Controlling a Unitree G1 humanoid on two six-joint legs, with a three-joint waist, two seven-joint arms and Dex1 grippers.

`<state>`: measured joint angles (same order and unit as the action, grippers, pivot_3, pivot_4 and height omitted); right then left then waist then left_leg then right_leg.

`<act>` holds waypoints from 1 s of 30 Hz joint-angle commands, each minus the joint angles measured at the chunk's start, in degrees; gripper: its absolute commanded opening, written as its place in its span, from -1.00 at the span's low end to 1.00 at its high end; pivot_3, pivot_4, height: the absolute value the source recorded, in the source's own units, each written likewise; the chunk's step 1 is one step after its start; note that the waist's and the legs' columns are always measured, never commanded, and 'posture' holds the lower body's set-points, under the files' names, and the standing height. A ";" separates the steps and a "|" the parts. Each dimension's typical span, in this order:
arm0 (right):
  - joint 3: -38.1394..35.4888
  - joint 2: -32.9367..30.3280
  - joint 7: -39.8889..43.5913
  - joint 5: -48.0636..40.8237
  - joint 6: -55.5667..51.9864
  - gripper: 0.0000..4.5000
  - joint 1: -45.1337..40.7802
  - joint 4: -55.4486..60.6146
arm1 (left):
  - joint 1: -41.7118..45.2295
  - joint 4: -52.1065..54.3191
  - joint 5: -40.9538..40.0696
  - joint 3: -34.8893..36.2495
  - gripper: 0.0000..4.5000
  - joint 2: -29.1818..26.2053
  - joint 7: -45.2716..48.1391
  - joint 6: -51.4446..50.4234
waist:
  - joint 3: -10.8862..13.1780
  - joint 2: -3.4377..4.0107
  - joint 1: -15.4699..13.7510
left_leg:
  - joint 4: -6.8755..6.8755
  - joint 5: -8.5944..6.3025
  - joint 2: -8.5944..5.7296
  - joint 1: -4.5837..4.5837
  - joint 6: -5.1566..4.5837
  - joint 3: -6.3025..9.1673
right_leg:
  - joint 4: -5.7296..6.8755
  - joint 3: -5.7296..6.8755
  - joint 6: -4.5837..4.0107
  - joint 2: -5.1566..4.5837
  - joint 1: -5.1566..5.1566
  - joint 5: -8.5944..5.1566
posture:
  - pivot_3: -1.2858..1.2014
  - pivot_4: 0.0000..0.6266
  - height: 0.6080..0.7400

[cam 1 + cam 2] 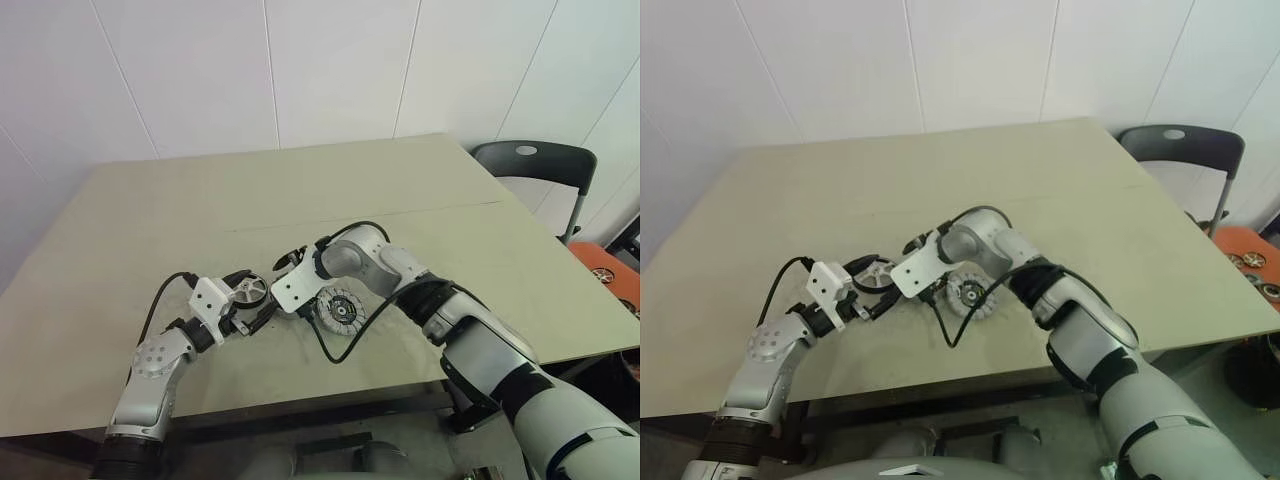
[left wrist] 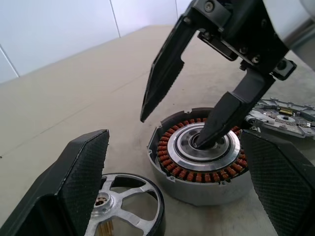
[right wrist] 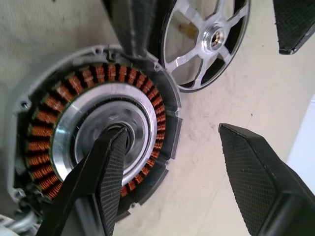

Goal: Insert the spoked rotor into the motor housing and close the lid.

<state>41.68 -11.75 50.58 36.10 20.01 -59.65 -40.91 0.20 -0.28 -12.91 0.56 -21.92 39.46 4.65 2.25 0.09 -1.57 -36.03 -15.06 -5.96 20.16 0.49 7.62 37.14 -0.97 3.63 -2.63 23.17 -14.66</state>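
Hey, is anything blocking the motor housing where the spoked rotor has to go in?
Yes. The right gripper is open over the motor housing, with one of its fingers poking into the centre hub. The spoked rotor lies on the table beside the housing.

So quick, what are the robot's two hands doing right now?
Left gripper: open, holding nothing, by the spoked rotor.
Right gripper: open, holding nothing, one of its fingers poking into the motor housing hub.
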 commanded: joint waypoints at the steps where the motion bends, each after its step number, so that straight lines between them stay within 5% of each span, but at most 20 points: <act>1: 1.52 0.46 -0.97 2.03 3.05 0.39 -2.26 -1.99 | 0.18 1.88 0.21 0.36 1.00 -0.16 -0.53 1.14 | 0.00 0.00 0.40 | -0.01 0.01 0.00 0.01 0.01 0.00 | 0.02 0.00 0.00 0.00 0.00 0.00 | 0.03 -1.00 1.00; 16: 5.56 -0.47 -1.64 7.68 12.57 0.39 -5.56 -3.35 | 0.96 1.54 0.15 -0.15 1.00 -0.05 -0.40 1.01 | 0.01 0.01 0.80 | 0.01 0.03 -0.06 0.09 0.05 0.03 | 0.01 0.00 0.00 -0.04 0.05 0.01 | 0.03 -1.00 1.00; 30: 3.72 -0.27 -8.49 8.06 12.10 0.39 3.46 -2.57 | 0.43 1.91 0.20 -0.17 1.00 0.07 -1.13 1.23 | -0.13 0.07 0.97 | 0.12 0.03 -0.03 -0.41 0.06 0.02 | 0.02 -0.05 -0.17 -0.02 -0.35 -0.11 | 0.03 -1.00 1.00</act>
<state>43.59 -12.47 41.54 44.04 31.96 -58.60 -42.46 0.11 -0.24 -12.92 0.24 -21.83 38.58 4.65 2.13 0.16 -0.60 -35.84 -15.03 -5.98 19.58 0.55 7.64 37.13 -1.03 3.44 -2.65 22.67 -14.80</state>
